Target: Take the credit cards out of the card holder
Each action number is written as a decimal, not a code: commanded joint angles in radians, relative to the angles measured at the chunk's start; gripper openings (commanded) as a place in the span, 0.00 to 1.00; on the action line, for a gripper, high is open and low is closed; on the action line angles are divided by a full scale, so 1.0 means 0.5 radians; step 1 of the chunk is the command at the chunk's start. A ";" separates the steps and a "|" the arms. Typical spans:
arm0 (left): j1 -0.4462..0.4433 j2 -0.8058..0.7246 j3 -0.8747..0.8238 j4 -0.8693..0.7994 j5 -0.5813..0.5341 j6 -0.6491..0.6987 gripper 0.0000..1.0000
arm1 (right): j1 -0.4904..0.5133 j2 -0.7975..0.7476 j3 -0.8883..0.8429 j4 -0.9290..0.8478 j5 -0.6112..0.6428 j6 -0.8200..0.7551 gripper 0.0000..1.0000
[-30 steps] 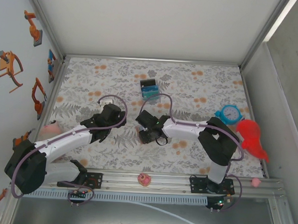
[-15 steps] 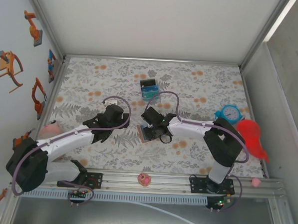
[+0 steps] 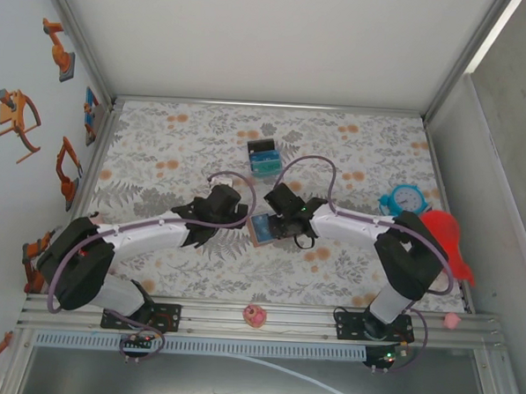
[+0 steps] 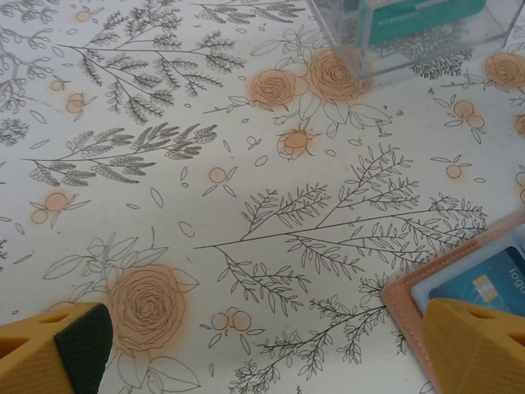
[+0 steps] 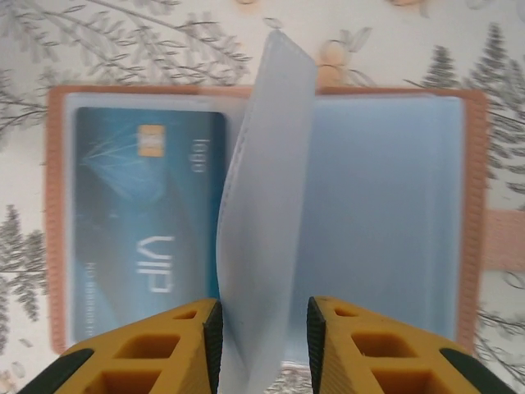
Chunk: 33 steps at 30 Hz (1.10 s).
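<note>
Open wallet [image 5: 472, 205] mid-worktop, blue card [image 5: 139, 238] in left pocket; right tool [image 5: 264, 316] part open around upright sleeve [image 5: 267, 164]; left tool [image 4: 262, 345] apart beside; box [image 3: 264, 158] toward far edge.

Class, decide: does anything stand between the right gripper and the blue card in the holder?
Yes: a pale sleeve page stands upright between the fingers of the right gripper, over the holder, beside the blue card.

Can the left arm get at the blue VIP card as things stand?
Probably yes. The card holder lies open, the middle sleeve stands up off the blue card between the right gripper's fingers, and the open left gripper sits at that edge. The card is pocketed, though.
</note>
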 commanded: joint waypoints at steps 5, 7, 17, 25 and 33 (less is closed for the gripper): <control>-0.074 0.189 0.121 0.082 0.087 0.064 0.97 | -0.114 -0.134 -0.108 0.101 0.057 0.080 0.33; -0.082 0.245 0.137 0.088 0.124 0.055 0.97 | -0.146 -0.136 -0.127 0.108 0.059 0.088 0.33; -0.113 0.433 0.172 0.035 0.117 0.025 0.97 | -0.296 -0.138 -0.228 0.123 0.031 0.167 0.29; -0.108 0.491 0.163 0.020 -0.021 0.047 0.97 | -0.306 -0.116 -0.253 0.106 -0.013 0.239 0.25; -0.076 0.451 0.147 0.081 -0.115 0.227 0.97 | -0.308 -0.254 -0.215 -0.005 -0.019 0.311 0.22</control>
